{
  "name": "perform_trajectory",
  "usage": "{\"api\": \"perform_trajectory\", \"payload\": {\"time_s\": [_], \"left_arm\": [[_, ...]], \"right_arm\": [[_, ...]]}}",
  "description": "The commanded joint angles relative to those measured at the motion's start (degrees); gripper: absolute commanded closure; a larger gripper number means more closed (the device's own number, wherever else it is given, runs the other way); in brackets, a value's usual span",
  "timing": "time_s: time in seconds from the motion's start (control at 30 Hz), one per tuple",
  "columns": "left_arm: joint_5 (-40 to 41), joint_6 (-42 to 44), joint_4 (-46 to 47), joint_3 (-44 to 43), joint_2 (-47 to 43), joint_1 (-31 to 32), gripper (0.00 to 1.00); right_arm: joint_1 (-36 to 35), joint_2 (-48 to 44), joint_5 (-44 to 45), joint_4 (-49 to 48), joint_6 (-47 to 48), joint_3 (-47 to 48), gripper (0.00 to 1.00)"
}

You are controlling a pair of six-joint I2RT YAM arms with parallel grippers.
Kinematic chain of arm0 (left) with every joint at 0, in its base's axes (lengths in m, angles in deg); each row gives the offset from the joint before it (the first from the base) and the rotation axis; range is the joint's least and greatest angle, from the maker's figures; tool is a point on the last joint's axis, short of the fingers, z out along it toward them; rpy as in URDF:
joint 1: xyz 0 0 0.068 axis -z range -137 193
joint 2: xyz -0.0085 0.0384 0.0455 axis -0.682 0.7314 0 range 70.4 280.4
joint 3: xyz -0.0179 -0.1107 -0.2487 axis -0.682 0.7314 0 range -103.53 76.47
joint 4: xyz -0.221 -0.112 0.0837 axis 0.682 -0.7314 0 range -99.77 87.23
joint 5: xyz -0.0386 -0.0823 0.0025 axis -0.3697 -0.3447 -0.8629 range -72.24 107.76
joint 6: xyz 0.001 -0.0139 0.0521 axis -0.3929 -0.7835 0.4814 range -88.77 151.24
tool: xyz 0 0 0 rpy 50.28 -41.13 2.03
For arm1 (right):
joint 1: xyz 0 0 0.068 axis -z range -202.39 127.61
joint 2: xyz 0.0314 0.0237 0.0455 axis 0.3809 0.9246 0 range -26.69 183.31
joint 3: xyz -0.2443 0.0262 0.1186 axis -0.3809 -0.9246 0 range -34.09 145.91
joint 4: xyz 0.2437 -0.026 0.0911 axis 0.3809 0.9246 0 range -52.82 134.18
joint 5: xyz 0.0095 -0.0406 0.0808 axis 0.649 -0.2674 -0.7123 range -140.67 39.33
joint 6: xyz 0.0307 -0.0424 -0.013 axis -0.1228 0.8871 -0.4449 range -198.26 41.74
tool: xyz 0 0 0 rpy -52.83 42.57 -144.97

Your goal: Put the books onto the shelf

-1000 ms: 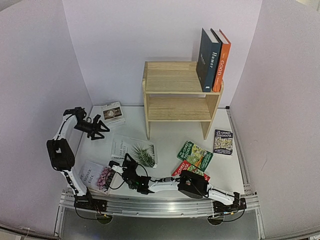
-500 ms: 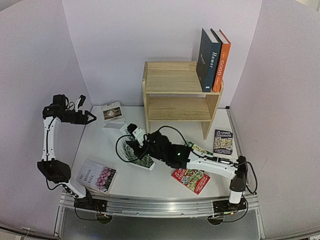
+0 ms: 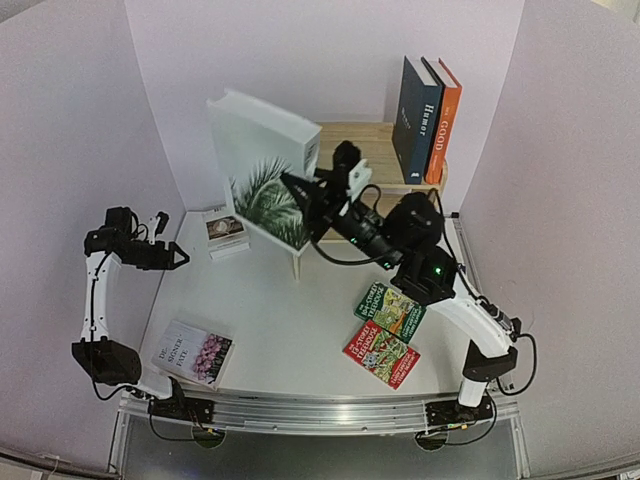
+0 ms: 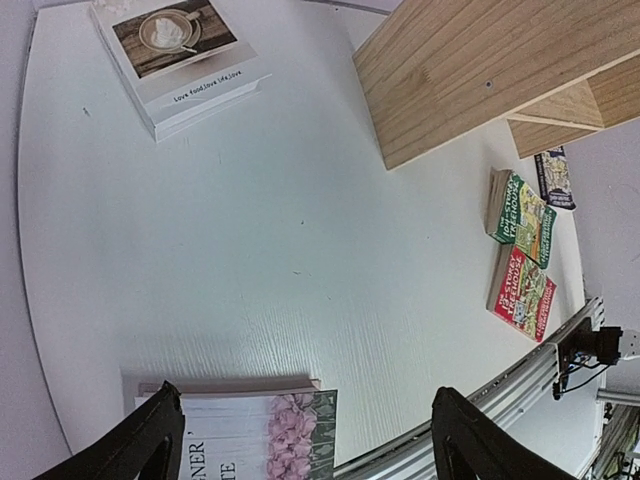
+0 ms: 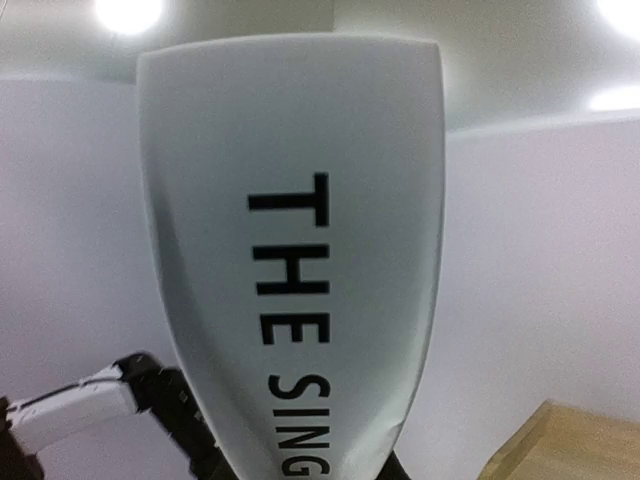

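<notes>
Your right jaws tight on one glossy white book (image 3: 255, 160); left jaws apart; two upright hardbacks (image 3: 416, 120) on pale wooden shelf (image 3: 380, 140)

White table (image 3: 300, 330); lilac walls (image 3: 250, 60); metal rail (image 3: 320, 413)

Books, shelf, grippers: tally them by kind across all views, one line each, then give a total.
Books: 8 (navy Humor, orange GOOD, white plant book, small white book, pink-flower book, green paperback, red paperback, dark paperback)
Shelf: 1
Grippers: 2 (left gripper, right gripper)
Total: 11
</notes>
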Motion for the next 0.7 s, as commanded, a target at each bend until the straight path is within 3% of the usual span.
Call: {"api": "perform_trajectory", "payload": {"time_s": [0.0,0.13,0.3,0.67], "left_arm": [[1.18,-1.31,2.44,2.47,-2.96,0.03,0.15],[0.78,-1.07,2.60,4.34,-4.02,0.05,0.15],[-0.15,-1.03,2.51,6.01,-4.44,0.04,0.15],[-2.47,-1.52,2.94,6.72,-3.87,0.32,0.15]], "right_arm": [[2.09,0.59,15.06,-16.08,18.16,2.15,0.94],[7.30,0.53,22.92,-28.66,29.41,-2.25,0.94],[13.99,1.04,26.20,-31.18,33.91,-4.64,0.94],[23.70,-3.48,29.56,-32.26,27.19,-16.13,0.94]]}}
